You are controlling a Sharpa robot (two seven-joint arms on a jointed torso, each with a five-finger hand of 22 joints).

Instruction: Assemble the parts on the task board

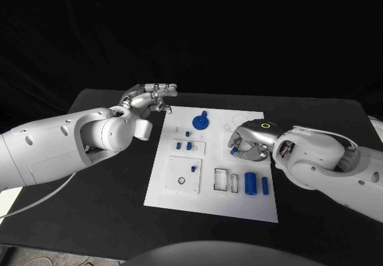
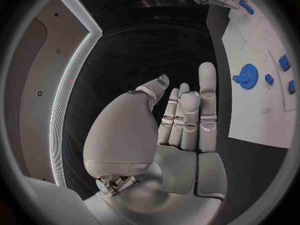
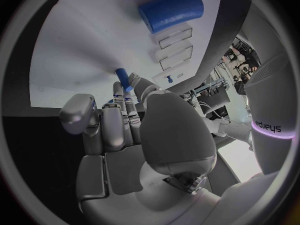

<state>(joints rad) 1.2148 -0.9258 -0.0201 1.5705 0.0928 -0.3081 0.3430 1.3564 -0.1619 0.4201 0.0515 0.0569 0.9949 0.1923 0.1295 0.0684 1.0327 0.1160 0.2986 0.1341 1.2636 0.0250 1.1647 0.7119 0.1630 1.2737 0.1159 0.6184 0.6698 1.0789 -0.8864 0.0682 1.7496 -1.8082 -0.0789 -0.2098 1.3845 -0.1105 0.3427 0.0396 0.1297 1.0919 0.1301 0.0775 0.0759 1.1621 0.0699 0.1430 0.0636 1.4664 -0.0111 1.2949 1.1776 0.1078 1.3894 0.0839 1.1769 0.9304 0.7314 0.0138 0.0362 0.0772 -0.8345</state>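
**Assembly partly done, one peg in hand**

The small blue peg is pinched at the fingertips of the right hand, low over the right middle of the white board. Where it is meant to go is hard to tell, since the hand covers that spot.

Already seated, by the look of it: the blue gear near the board's far edge and a few small blue pieces standing in the left panels. Left to do, as I judge it: two blue cylinders lie loose beside the rectangular slots, which look unfilled, and a round hole in the lower left panel is open.

The left hand hovers off the board's far left corner over the black table, fingers partly bent and slightly apart, grasping nothing. It is well apart from the right hand's work. The loose cylinders lie near the right forearm and could be knocked.
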